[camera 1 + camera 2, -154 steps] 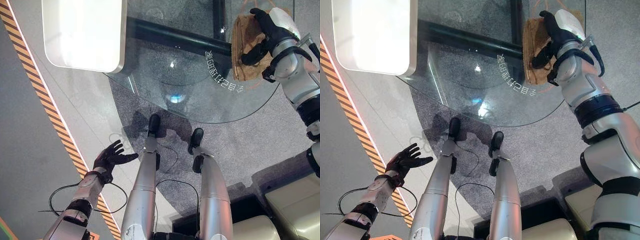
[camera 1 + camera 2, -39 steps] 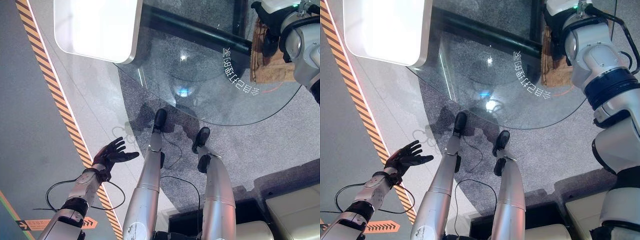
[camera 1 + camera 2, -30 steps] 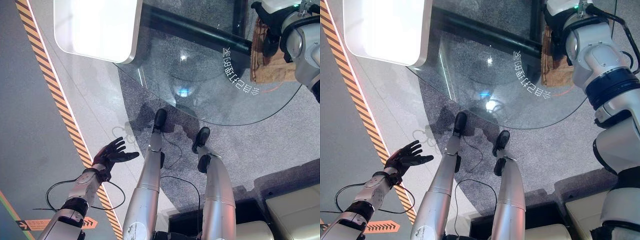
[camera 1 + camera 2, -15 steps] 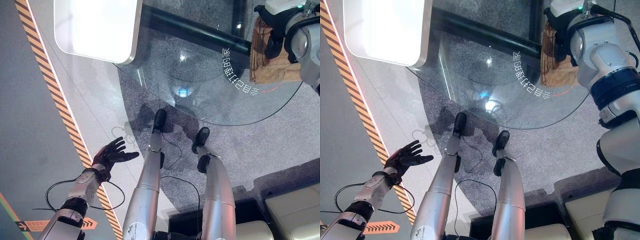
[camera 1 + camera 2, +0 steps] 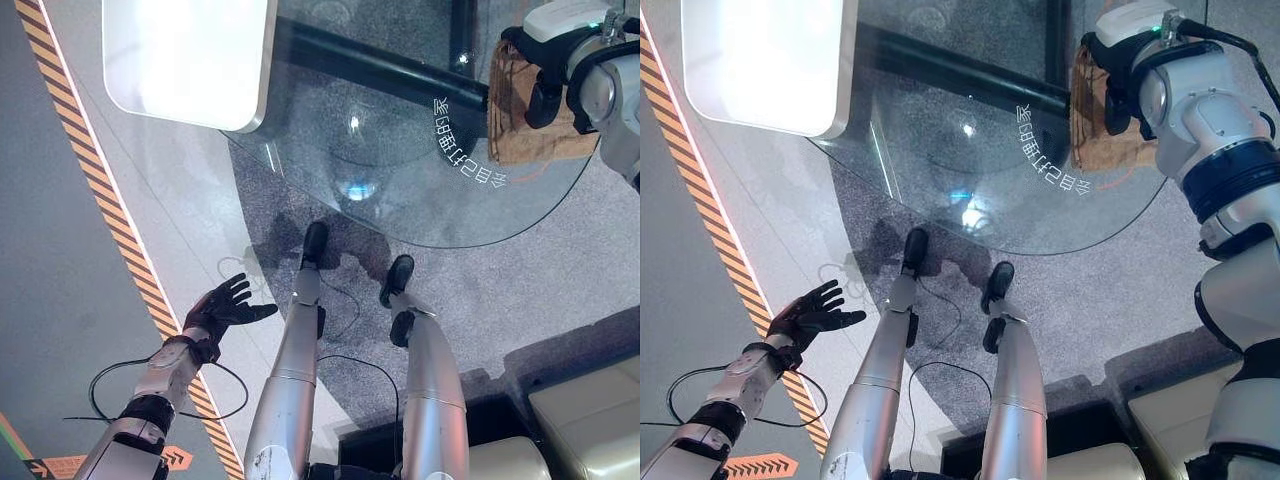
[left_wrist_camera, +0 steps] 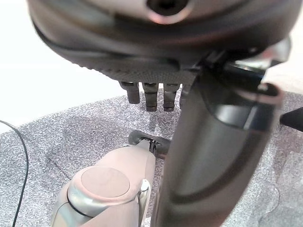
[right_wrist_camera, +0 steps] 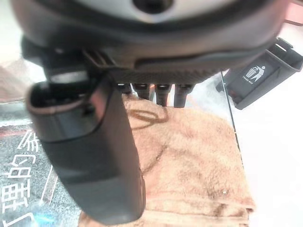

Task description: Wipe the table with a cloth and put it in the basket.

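A round glass worktop (image 5: 400,190) carries a brown cloth (image 5: 520,130) that lies flat near its rim, on the robot's right side. The right hand (image 5: 545,85) rests on top of the cloth, fingers stretched out flat over the fabric rather than curled round it; in the right wrist view the fingertips (image 7: 156,92) press on the far part of the cloth (image 7: 189,156), which lies spread with a folded edge nearer the wrist. Just beyond the cloth, off the worktop's edge, a dark bin (image 7: 260,75) stands on the floor. White lettering (image 5: 465,150) printed on the glass curves just beside the cloth, toward the worktop's middle. A white panel (image 5: 185,60) overlaps the worktop on the side far from the cloth. The left hand (image 5: 222,308) hangs well apart from the worktop, low over the floor by a striped orange and black line (image 5: 100,220), its fingers spread and relaxed, holding nothing.
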